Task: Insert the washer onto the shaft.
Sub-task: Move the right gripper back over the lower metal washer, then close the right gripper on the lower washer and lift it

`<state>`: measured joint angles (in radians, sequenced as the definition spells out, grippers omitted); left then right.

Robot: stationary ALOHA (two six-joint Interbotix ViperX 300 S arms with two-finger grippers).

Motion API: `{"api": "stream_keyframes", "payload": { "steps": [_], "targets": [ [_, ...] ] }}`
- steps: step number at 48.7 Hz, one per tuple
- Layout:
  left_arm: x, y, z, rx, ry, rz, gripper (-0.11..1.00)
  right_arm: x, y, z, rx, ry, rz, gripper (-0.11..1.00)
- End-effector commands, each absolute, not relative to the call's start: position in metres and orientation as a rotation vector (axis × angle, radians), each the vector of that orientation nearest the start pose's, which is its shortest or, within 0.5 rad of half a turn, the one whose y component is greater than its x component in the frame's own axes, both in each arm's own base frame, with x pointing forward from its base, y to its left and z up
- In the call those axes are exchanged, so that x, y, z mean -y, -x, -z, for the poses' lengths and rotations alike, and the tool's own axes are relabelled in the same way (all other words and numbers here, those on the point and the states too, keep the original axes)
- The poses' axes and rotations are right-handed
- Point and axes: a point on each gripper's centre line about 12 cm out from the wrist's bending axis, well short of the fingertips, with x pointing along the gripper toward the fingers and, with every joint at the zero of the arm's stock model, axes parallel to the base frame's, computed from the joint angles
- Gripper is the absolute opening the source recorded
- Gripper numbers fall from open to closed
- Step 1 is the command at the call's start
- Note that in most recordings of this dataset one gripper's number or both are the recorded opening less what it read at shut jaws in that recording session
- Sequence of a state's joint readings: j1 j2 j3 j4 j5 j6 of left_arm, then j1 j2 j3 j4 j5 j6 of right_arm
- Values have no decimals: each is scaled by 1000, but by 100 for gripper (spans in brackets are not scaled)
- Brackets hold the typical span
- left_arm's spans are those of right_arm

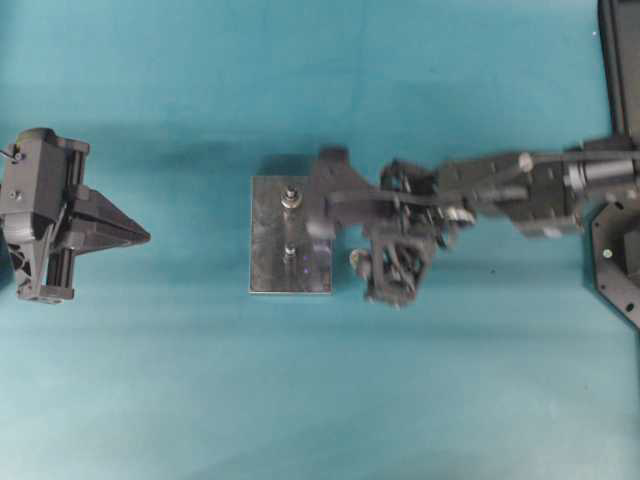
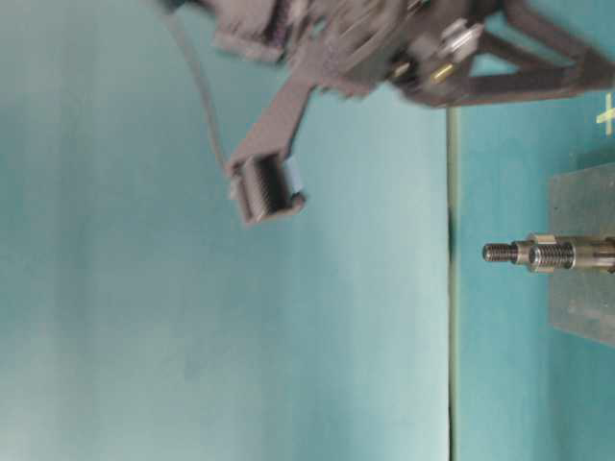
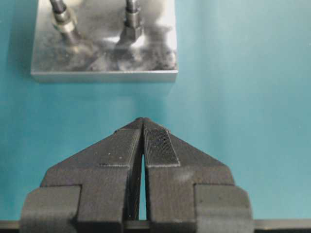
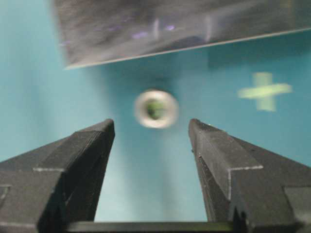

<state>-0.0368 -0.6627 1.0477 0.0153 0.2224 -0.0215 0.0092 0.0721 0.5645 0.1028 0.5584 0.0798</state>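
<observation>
The right gripper (image 4: 151, 127) is held wide open and empty. The washer (image 4: 155, 108) is seen flat on the teal worktop (image 4: 146, 194), just ahead of the gap between the fingertips and beside the metal plate's (image 4: 160, 26) edge. The left gripper (image 3: 142, 127) is closed, empty, well apart from the plate carrying the shaft (image 1: 289, 197).

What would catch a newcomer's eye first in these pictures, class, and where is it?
First, the metal plate in the middle of the teal table, with two shafts standing on it. Next, the right gripper, open just over the small washer lying off the plate's right edge. The left gripper waits shut, far left.
</observation>
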Motion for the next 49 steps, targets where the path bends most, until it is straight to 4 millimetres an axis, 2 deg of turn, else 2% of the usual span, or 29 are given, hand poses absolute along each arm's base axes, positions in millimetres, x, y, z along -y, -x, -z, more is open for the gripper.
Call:
{"api": "stream_keyframes", "payload": {
  "steps": [1, 19, 49],
  "targets": [
    [9, -241, -228, -583, -7, 32, 0, -13, -367, -136, -1151, -182, 43, 66],
    [9, -242, -227, -584, -7, 32, 0, -8, -369, -116, -1178, -160, 60, 66],
    [9, -241, -225, -591, -8, 32, 0, -1, -378, -109, -1169, -166, 76, 66]
  ]
}}
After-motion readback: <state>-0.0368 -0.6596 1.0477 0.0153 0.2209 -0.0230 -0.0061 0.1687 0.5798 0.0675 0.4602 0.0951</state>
